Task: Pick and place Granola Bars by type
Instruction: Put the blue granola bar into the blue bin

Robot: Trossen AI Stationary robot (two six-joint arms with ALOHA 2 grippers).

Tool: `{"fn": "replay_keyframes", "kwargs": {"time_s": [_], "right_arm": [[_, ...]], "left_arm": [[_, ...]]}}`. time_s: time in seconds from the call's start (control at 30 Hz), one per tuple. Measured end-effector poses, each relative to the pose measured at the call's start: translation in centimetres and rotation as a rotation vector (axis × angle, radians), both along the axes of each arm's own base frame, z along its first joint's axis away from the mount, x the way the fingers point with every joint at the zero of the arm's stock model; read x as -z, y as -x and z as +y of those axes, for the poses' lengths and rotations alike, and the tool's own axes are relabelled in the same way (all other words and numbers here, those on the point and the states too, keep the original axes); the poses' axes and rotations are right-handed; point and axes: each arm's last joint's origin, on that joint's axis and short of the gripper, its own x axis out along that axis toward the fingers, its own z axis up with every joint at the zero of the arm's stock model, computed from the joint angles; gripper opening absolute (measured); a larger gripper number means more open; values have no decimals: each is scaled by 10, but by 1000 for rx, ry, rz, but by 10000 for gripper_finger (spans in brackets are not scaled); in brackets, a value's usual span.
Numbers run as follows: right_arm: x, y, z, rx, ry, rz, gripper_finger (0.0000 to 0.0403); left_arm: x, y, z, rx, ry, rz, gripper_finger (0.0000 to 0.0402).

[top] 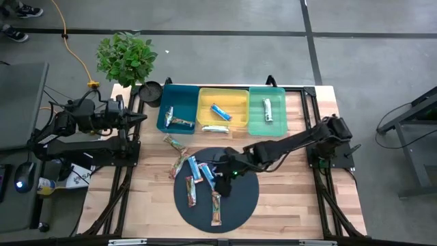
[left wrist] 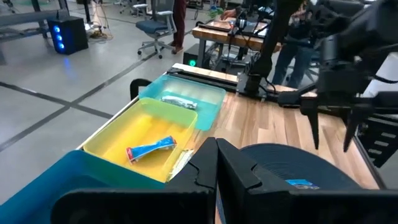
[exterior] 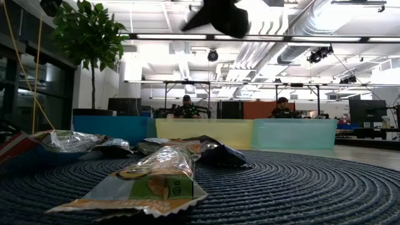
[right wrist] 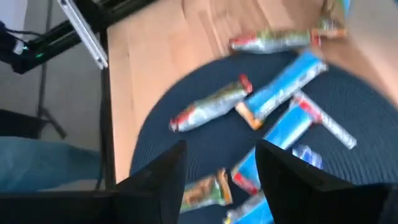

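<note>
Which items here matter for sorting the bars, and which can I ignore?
For the job:
granola bars on the mat
round dark mat
blue bin
yellow bin
green bin
right gripper, open above the bars
left gripper, parked by the blue bin

Lying about:
potted plant
computer mouse

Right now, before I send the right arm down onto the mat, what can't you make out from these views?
- Right gripper: open in the right wrist view, but which bar lies under it is blurred by motion.
- Low view: the near bar blocks the mat behind it; the arm is cut off at the top edge.
- Teal bin: its contents are too small in the high view to tell apart.
- Left gripper: waits at the table's left edge.
</note>
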Motion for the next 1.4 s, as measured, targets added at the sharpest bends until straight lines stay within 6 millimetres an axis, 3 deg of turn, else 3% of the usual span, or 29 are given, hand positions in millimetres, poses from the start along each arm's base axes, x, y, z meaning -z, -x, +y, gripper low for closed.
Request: {"fn": "replay_keyframes", "kwargs": {"time_s": [0.13,0.33,0.5,0.7,0.9,1.4], "right_arm": [[-1,-15,5,62,66,112,174],[6,-29,-8,270,9,298,174],[26,-36,-12,356,-69,376,174],[70,-31,-14,396,-126,547,174],[95,-27,-13,407,-196,572,174],[128,-21,-13,390,-249,549,174]], "left_arm": [[1,0,0,2,9,6,0],[1,0,-2,74,9,7,0],[1,0,-3,118,9,10,0],[2,0,-4,161,-10,21,0],[4,0,-5,166,-8,47,0],[4,0,-5,165,-6,47,0]]}}
